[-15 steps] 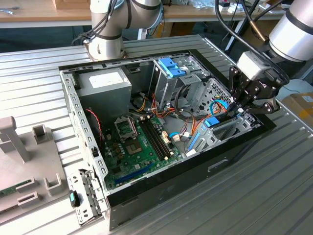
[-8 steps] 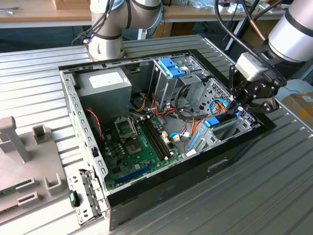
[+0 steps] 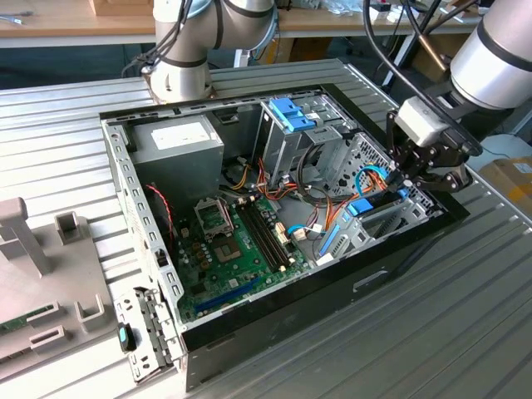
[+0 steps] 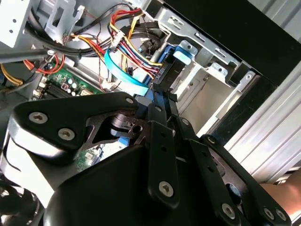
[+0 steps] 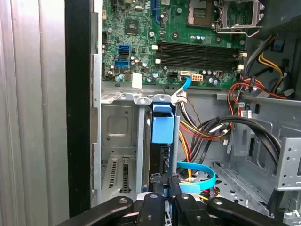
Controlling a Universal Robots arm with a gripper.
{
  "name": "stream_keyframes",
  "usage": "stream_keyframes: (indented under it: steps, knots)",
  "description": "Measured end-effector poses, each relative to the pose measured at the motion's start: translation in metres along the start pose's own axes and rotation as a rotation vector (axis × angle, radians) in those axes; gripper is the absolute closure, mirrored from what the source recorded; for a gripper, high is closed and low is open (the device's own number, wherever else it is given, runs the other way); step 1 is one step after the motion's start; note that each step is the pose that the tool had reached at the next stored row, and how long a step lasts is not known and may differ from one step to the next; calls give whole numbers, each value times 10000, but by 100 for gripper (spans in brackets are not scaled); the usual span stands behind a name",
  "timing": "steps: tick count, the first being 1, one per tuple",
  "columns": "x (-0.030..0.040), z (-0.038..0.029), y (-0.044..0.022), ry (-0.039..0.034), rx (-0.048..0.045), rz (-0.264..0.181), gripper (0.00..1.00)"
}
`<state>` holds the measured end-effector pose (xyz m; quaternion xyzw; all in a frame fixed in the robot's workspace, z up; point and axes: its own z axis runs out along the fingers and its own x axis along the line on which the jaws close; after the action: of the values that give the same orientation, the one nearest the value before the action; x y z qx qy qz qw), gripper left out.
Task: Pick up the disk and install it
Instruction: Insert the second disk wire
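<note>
First wrist view: pincer (image 5: pixel 165 181) grips the disk (image 5: pixel 162 129), standing edgewise in its bay.

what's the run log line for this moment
phase: install | gripper: jaws shut on disk | disk: upright in bay of computer case, by front wall

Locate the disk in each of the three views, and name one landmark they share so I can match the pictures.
Exterior view: the disk stands on edge in the case's drive bay, under the gripper, toward the exterior view's right.
First wrist view: disk upright in the bay, directly beyond the gripper.
Second wrist view: disk beyond the gripper.
Shared landmark: the green motherboard.
</note>
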<state>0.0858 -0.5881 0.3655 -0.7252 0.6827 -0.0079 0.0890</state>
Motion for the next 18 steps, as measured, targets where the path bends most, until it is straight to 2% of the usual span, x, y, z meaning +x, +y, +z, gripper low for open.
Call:
stream_keyframes:
  steps: [3,6,7,8,9,10,11,13,18]
  knots:
    - [0,4,1,-62,-47,-444,84]
    - [1,6,2,-82,-60,-569,84]
    - [8,57,82,-115,142,-588,84]
    - [9,67,95,-79,201,-542,84]
    - [8,66,108,360,360,-482,84]
    - [7,66,116,595,414,-486,84]
    - [7,65,124,673,436,-479,84]
    - [6,66,137,756,465,-455,84]
    - [-10,63,160,764,468,-441,84]
